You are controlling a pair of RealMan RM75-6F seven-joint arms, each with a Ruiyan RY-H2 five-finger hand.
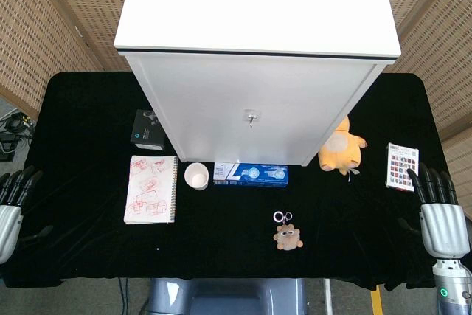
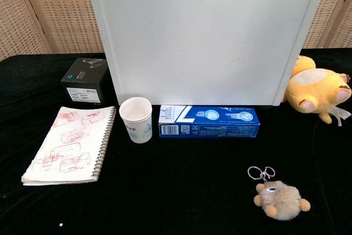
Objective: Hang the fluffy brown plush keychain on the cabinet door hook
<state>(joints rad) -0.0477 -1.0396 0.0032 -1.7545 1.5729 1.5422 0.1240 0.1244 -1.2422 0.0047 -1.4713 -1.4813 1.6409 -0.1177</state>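
The fluffy brown plush keychain lies flat on the black table, its metal ring pointing toward the cabinet; in the chest view the keychain sits at the lower right. The white cabinet stands at the table's back, with a small metal hook on its front door. My left hand hovers at the table's left edge and my right hand at the right edge. Both hold nothing, fingers extended and apart. Neither hand appears in the chest view.
In front of the cabinet lie a blue box, a white paper cup and a spiral notebook. A black box sits at the cabinet's left. A yellow plush toy and a patterned card pack are on the right.
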